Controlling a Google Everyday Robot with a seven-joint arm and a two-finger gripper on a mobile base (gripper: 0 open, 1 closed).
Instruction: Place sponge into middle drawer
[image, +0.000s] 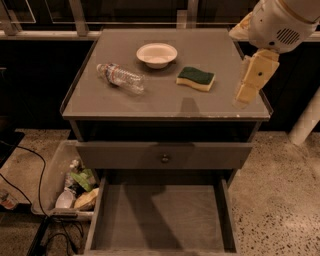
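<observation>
The sponge (195, 79) lies green side up on the cabinet top (200, 45), near the white bowl (157, 54). The gripper (246, 94) hangs just right of it, wide open. A shallow sideways approach could shove the sponge away instead of lifting it toward the open middle drawer (160, 220).

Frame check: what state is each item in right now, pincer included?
sponge: lying flat on the cabinet top, green side up, ungrasped.
middle drawer: pulled open, sponge not in it.
knobbed drawer front: looks shut.
bottle: on its side on the top.
bowl: upright.
pincer: in the air over the top's right edge, apart from the sponge.
</observation>
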